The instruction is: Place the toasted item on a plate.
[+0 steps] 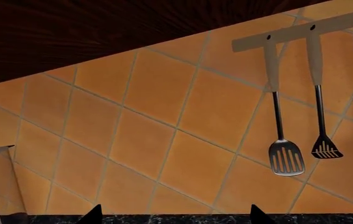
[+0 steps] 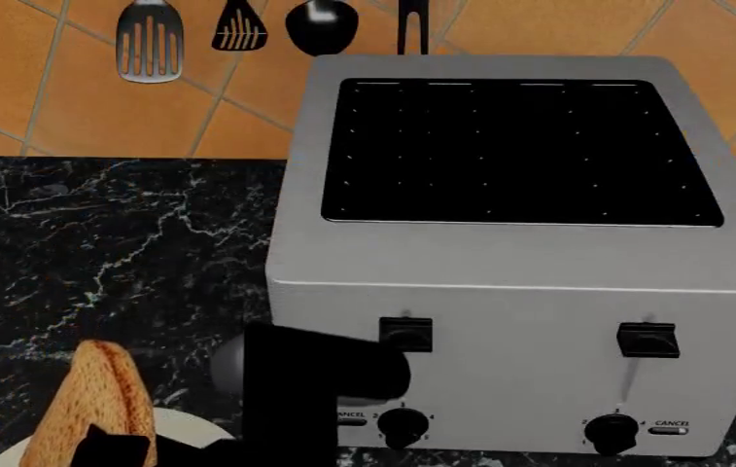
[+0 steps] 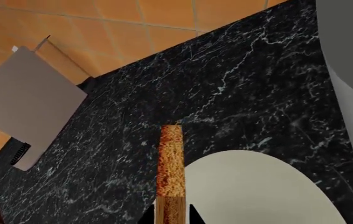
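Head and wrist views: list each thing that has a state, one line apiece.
toast: upright on edge, gripped, over the plate's rim
plate: flat on the counter, bare
toaster: slots empty, both levers up
right gripper: shut on the toast
left gripper: open, holding nothing
utensils: hanging from the wall rail

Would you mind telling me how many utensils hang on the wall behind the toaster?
4 in the head view: slotted turner, small spatula, black ladle, then a fork-like handle partly hidden by the toaster. More may be out of view.
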Controlling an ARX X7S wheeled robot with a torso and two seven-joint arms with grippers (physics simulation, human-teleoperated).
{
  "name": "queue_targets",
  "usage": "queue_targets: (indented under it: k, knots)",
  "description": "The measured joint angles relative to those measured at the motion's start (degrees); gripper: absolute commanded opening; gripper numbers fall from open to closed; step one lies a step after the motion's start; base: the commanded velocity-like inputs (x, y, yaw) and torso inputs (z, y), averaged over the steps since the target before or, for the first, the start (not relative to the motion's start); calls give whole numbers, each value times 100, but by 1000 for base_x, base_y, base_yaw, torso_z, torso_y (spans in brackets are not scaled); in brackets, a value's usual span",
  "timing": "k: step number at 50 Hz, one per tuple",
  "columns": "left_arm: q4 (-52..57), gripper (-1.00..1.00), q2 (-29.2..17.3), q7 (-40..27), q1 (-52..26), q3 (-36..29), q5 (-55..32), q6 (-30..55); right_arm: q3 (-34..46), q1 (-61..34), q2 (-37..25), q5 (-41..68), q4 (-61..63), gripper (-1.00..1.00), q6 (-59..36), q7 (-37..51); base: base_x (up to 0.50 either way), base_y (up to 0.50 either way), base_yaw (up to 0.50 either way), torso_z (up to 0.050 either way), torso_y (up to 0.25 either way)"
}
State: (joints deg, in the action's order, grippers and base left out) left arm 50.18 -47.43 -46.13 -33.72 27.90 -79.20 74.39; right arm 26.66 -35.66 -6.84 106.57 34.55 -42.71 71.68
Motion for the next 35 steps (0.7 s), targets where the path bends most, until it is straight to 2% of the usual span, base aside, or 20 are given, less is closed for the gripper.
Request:
queue_targets:
  k: [35]
  knots:
    - [-59, 100, -69, -45, -73, -256, 33, -159, 14, 133, -65, -38, 209, -100, 332, 133, -1, -2, -1, 0, 0]
